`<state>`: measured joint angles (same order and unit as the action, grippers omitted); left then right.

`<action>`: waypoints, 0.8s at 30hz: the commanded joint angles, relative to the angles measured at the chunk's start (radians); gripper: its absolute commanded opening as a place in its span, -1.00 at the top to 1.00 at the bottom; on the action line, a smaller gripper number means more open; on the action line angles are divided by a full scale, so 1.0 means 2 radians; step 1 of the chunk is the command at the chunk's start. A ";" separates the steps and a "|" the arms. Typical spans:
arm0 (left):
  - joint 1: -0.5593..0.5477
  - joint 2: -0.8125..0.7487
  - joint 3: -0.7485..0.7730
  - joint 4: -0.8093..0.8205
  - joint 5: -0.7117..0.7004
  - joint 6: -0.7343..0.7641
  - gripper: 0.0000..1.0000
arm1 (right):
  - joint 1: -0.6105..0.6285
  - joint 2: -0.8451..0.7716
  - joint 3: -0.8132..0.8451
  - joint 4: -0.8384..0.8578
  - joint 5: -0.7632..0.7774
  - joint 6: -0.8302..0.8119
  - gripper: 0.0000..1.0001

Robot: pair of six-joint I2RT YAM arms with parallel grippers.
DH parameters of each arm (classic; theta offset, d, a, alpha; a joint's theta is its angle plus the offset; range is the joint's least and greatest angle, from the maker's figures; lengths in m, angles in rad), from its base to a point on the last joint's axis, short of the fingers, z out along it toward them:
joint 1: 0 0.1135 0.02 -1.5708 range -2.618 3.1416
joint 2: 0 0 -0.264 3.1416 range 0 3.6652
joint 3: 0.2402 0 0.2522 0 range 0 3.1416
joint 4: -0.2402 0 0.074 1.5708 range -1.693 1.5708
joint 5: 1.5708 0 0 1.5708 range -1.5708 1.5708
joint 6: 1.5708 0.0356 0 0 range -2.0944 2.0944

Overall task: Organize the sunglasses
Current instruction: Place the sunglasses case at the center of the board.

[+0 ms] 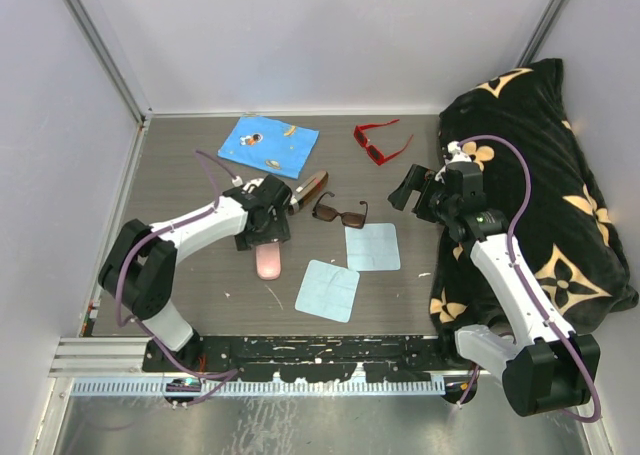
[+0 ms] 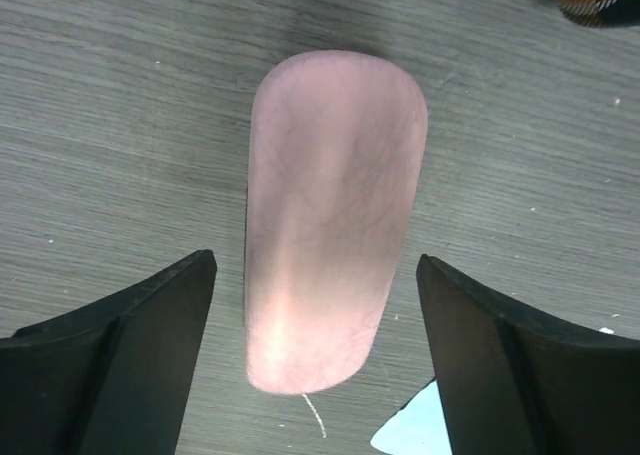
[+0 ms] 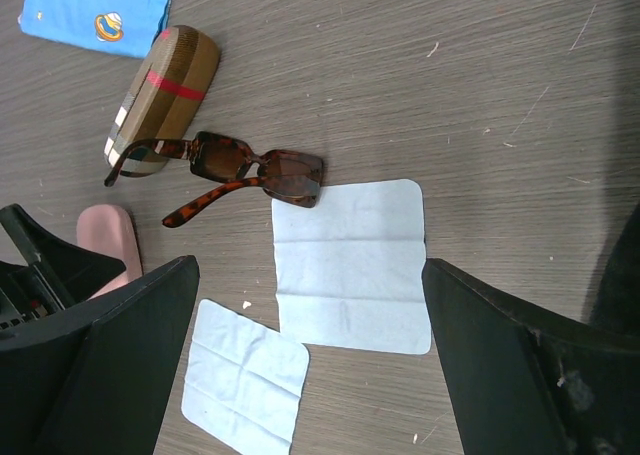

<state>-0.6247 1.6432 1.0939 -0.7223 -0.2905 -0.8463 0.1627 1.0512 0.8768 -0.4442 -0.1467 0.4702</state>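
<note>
Right gripper [image 1: 415,193]: jaws fully spread, empty. Left gripper [image 1: 268,233]: jaws apart, straddling pink glasses case [image 2: 335,205], gap each side, nothing held. Brown sunglasses [image 3: 255,165]: on table between grippers. Red sunglasses [image 1: 380,140]: beyond right gripper, toward back wall.

No word, number or brand name can be read. There are only printed figures without letters. The black blanket [image 1: 560,175], right of the dark brown sunglasses [image 1: 340,213], has gold flower shapes. The blue cloth [image 1: 268,145], behind-left of them, has small cartoon pictures. The brown case [image 3: 165,90], close beside them, has a red stripe.
</note>
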 commanded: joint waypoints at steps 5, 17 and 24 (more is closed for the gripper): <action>-0.001 -0.058 0.014 0.008 0.006 0.018 -0.99 | 0.003 -0.024 0.008 0.005 0.022 -0.004 -1.00; 0.031 -0.179 0.155 -0.081 0.046 0.049 -0.96 | 0.011 -0.017 0.055 -0.031 0.051 -0.021 -1.00; 0.078 -0.216 0.294 -0.127 0.076 0.050 -0.96 | 0.154 0.081 0.168 -0.061 0.149 -0.014 -1.00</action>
<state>-0.5037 1.2682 1.5398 -0.9047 -0.1734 -0.7647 0.3462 1.1233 1.0775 -0.5659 0.0372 0.4374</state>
